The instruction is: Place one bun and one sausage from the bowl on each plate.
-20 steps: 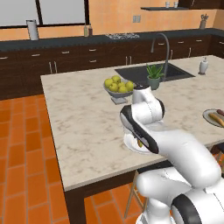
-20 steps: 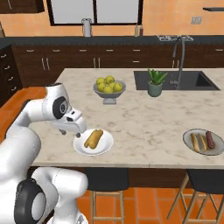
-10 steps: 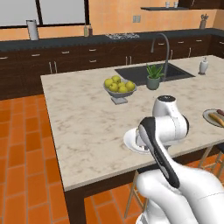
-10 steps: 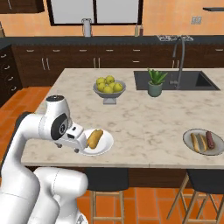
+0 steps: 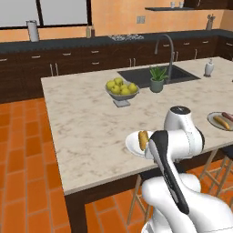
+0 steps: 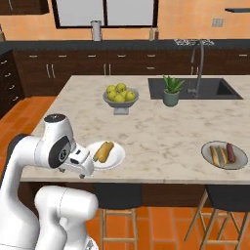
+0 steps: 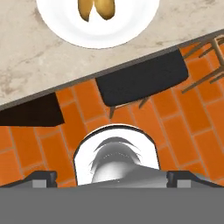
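A small pale plate (image 6: pixel 115 159) sits near the counter's front edge with a bun (image 6: pixel 103 151) on it; the same plate (image 5: pixel 132 144) and bun (image 5: pixel 143 139) lie just behind my arm. A second plate (image 6: pixel 223 165) at the right carries a bun (image 6: pixel 215 154) and a sausage (image 6: pixel 230 152). My hand (image 6: pixel 80 163) hangs at the counter's front edge, just in front of the near plate. My gripper (image 7: pixel 111 178) is open and empty, fingertips (image 7: pixel 43 177) wide apart, looking down past the plate (image 7: pixel 65 30) at the floor. The bowl is out of view.
A pale footed bowl of yellow-green fruit (image 6: pixel 120 95) and a potted plant (image 6: pixel 171 90) stand mid-counter, with the sink and tap (image 6: pixel 197 63) behind. Dark stools (image 7: pixel 140 85) stand under the counter's front edge over orange floor tiles.
My arm has folded down and back from above the near plate; the hand has sunk to the counter's front edge. The jaws stayed open. The plates and food have not moved.
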